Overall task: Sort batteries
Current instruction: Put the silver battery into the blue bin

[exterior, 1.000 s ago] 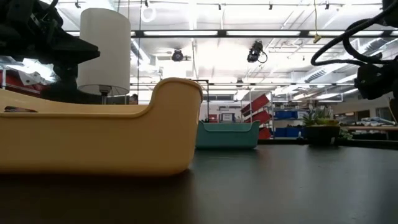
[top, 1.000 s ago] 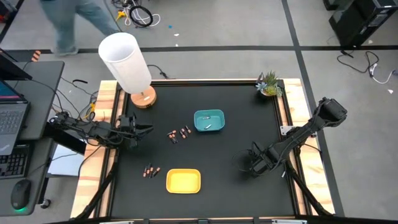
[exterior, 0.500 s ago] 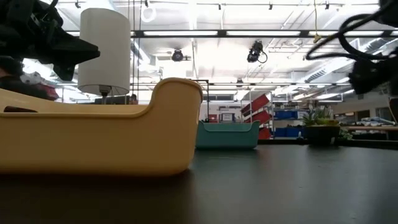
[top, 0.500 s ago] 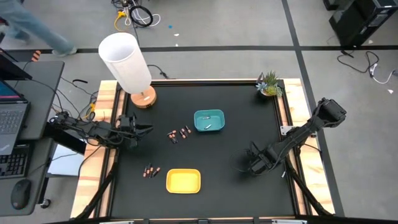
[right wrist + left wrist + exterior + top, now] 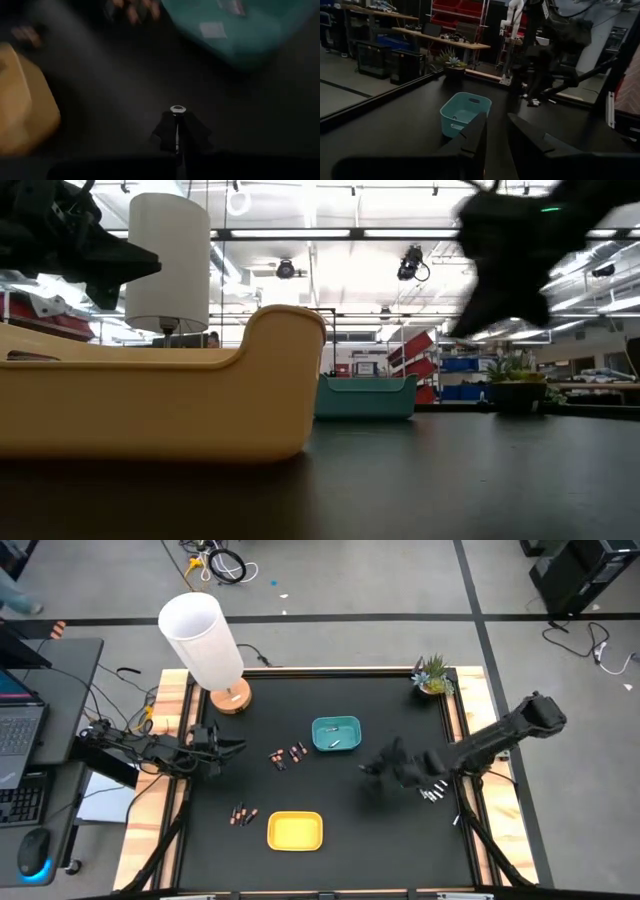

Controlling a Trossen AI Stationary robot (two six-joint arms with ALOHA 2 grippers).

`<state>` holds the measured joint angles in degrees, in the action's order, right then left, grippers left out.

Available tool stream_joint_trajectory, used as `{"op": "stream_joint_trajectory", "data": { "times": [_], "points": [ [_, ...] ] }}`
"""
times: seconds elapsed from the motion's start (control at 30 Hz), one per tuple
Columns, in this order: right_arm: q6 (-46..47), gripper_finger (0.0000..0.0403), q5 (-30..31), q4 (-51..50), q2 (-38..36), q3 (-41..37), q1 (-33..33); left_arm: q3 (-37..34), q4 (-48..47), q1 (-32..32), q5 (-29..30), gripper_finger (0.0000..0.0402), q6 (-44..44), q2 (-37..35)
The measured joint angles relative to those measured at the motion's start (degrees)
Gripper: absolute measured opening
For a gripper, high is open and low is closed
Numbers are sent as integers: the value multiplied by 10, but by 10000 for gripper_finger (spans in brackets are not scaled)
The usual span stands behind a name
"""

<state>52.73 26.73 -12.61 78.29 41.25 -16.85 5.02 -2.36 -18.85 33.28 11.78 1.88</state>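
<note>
The right gripper (image 5: 176, 131), pinched shut on a silvery battery (image 5: 176, 109), should carry it level toward the teal tray (image 5: 336, 734) at ten o'clock.

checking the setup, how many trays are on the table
2. The teal tray sits near the table's middle, with a silvery battery in it. The yellow tray sits near the front edge, left of centre. No other tray shows.
</note>
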Motion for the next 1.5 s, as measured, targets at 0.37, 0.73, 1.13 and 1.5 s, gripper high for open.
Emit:
{"op": "stream_joint_trajectory", "data": {
  "times": [0.37, 0.73, 1.13, 1.5],
  "points": [
    [-211, 17, -172, 245, 132, 10, 244, 0, 3, 0, 3, 90, -10, 0],
    [-283, 144, -195, 142, 182, 112, 264, 0, 0, 0, 7, 90, -14, 0],
    [-176, 112, -92, -217, 74, 175, 78, 0, -7, 0, 16, 90, -10, 0],
    [274, 105, -252, -387, 70, 140, -153, 0, 1, 0, 18, 90, -12, 0]
  ]
}}
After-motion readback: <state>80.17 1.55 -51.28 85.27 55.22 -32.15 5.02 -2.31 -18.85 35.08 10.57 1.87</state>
